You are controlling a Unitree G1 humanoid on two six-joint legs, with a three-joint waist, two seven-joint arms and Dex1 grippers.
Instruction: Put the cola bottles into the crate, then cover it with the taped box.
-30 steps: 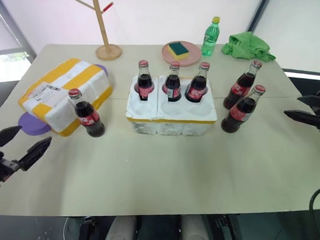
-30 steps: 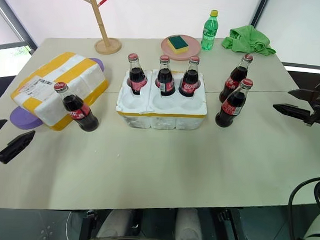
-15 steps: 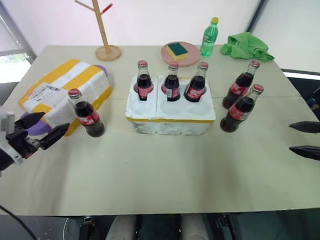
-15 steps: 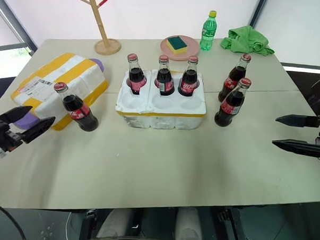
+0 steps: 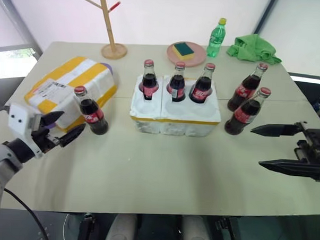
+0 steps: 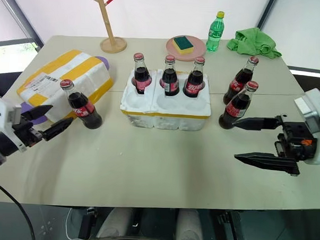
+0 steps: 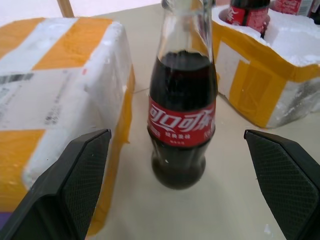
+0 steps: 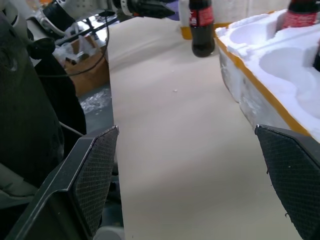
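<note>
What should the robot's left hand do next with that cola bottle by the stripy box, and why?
Probably ease the open left gripper forward around the lone cola bottle and close. Its fingers flank the bottle without touching, and the crate has three empty wells.

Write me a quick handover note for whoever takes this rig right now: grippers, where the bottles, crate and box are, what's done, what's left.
Left gripper: open, empty, facing the lone cola bottle beside the taped box.
Right gripper: open, empty, near the two bottles right of the crate.
Done: three bottles stand in the crate's back wells; front wells empty.
Left: load the three loose bottles, then cover the crate with the taped box.
</note>
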